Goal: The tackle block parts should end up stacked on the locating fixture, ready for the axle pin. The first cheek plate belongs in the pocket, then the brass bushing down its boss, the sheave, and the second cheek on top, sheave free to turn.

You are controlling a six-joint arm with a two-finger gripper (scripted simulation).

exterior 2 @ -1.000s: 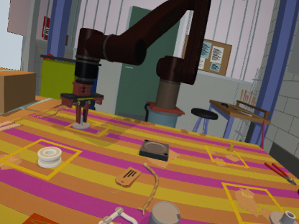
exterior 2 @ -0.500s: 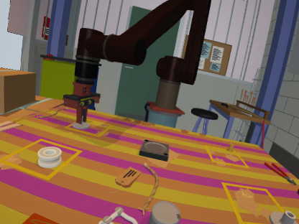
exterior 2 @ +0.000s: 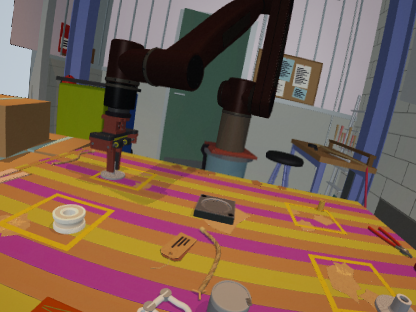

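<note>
A grey cheek plate (exterior 2: 112, 174) lies flat in a yellow-outlined square at the far left of the table. My gripper (exterior 2: 114, 167) stands straight down over it, fingers narrowed and holding nothing. The dark locating fixture (exterior 2: 215, 208) sits at the table's middle, its round pocket empty. The white sheave (exterior 2: 68, 219) lies in a yellow square at the near left. The small brass bushing (exterior 2: 320, 205) stands in a yellow square at the far right. A second grey plate with a boss (exterior 2: 395, 302) lies at the near right corner.
A cardboard box (exterior 2: 22, 125) stands at the far left edge. A grey can (exterior 2: 229, 297), a shackle (exterior 2: 162, 301), a rope piece (exterior 2: 212, 260) and a tag (exterior 2: 178, 246) lie near the front. Red pliers (exterior 2: 390, 240) lie at the right edge.
</note>
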